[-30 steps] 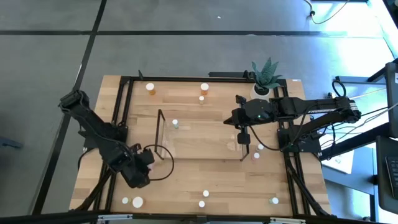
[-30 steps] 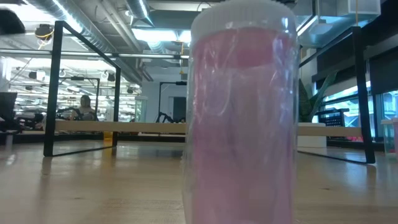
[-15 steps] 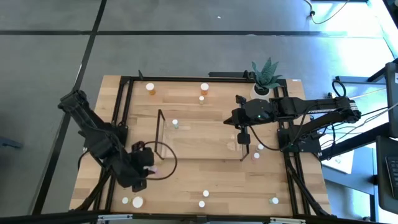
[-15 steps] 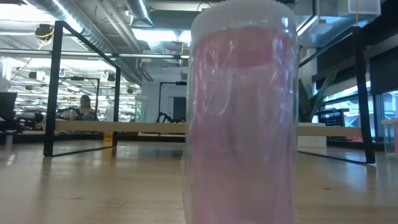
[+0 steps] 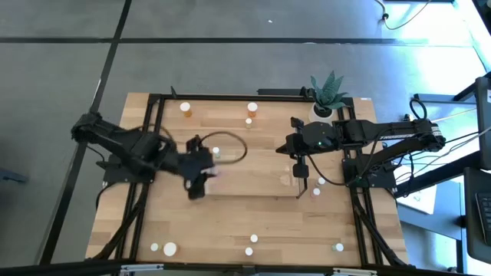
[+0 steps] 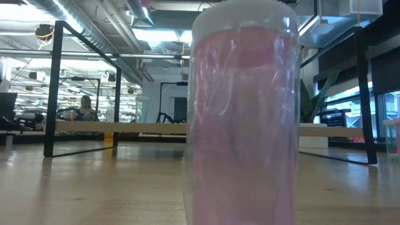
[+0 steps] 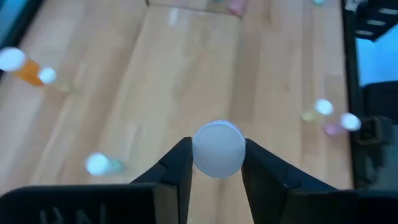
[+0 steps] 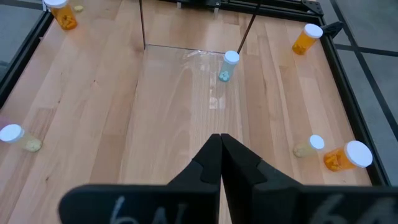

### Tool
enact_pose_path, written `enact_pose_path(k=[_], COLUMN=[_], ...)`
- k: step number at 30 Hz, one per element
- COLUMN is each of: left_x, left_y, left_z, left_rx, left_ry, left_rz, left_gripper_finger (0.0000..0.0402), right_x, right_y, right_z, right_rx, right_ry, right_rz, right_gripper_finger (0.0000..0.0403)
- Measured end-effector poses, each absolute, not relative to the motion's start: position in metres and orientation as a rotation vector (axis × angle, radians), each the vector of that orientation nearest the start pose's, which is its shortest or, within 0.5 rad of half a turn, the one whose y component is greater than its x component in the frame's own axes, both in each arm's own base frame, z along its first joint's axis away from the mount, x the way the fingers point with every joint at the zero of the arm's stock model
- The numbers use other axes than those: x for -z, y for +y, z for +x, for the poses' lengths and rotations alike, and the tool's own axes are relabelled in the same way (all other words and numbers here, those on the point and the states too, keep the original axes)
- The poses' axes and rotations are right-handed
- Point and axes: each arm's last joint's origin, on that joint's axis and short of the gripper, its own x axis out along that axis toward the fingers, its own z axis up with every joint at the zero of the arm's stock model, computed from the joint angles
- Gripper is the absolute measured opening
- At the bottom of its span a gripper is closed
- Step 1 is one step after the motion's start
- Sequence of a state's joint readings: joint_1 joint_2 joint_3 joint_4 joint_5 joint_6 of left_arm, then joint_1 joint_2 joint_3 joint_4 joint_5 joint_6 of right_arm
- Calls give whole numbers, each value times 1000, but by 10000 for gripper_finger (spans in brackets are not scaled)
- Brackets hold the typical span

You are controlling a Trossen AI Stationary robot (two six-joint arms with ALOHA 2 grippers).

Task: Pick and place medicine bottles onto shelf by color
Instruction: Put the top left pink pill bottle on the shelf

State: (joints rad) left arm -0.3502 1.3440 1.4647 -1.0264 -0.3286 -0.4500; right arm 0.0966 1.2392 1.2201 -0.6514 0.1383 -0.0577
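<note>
My left gripper [image 5: 205, 172] hangs over the left end of the clear shelf [image 5: 253, 172], shut on a small pinkish medicine bottle [image 5: 212, 170]. The bottle's white cap [image 7: 218, 149] fills the gap between the fingers in the left wrist view. Over the shelf's right end my right gripper [image 5: 298, 167] stands shut and empty [image 8: 221, 149]. One greenish bottle [image 8: 227, 66] stands on the shelf. Orange bottles [image 5: 186, 109] [image 5: 252, 110] stand at the far edge. A big pink bottle [image 6: 244, 112] stands right before the low view. My left gripper pinches the pinkish bottle between its two fingers at the white cap's rim [image 7: 198, 155], one finger on each side. The fingers slant down from the table's left. The cap faces back toward the wrist and hides the body. The bottle is lifted clear of the table.
Small bottles stand along the near edge [image 5: 169, 248] [image 5: 254, 239] [image 5: 338, 247] and beside the shelf's right end [image 5: 317, 191]. A potted plant [image 5: 330, 93] stands at the far right. Black frame rails [image 5: 153, 138] run along the table's sides.
My left gripper has risen from the near left of the table and swung toward the far edge and right, to the shelf's left end. Its wrist has rolled on the way. The pinkish bottle has travelled with it, clear of the table.
</note>
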Motion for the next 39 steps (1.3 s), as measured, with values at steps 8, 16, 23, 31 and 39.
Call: enact_pose_path(k=[8, 16, 23, 31, 39], left_x=[-360, -334, -303, -279, -262], left_y=[-42, -16, -5, 7, 21], left_z=[278, 312, 332, 347, 355], left_rx=[-192, -190, -230, -248, -280], left_ry=[873, 972, 1093, 1169, 1224], left_rz=[-18, 32, 33, 44, 16], left_gripper_finger=[105, 105, 105, 105, 105], right_x=[-349, -349, -349, -349, -349], right_y=[21, 21, 21, 21, 21], right_z=[255, 255, 255, 255, 255], right_rx=[21, 21, 21, 21, 21], right_ry=[663, 663, 663, 663, 663], right_rz=[-134, -133, -134, -134, -134], right_gripper_finger=[10, 10, 10, 10, 10])
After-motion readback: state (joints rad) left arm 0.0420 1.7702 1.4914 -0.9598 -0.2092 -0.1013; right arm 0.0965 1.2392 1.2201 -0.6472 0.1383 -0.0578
